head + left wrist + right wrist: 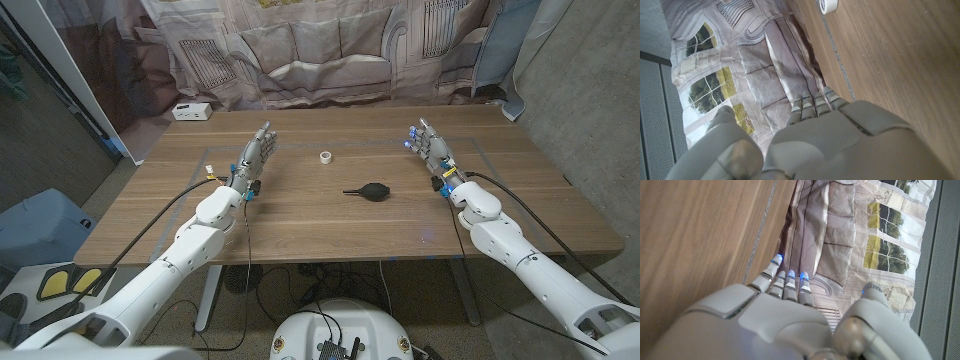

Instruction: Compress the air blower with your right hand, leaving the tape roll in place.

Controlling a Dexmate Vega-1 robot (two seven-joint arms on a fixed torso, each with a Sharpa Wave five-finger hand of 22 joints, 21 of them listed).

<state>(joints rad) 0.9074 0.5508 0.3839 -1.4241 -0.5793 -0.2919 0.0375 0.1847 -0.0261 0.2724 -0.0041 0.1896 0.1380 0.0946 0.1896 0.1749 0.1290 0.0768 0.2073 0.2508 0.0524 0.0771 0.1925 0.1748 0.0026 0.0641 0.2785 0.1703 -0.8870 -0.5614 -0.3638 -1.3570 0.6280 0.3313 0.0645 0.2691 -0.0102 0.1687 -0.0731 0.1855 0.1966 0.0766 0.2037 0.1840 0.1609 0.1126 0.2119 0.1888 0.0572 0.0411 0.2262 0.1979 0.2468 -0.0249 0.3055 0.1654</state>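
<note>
Waiting to reach: blower lies inboard of the right hand

Right hand [430,146] stands empty at the surface's [300,225] right side, fingers extended and apart. Left hand [255,155] likewise empty, fingers spread. Air blower [372,190] lies mid-surface, long axis crosswise, nozzle pointing toward the left arm, bulb end nearer the right hand. Tape roll [326,157] sits just beyond it, apart. Reach likely goes inward, toward the bulb.
</note>
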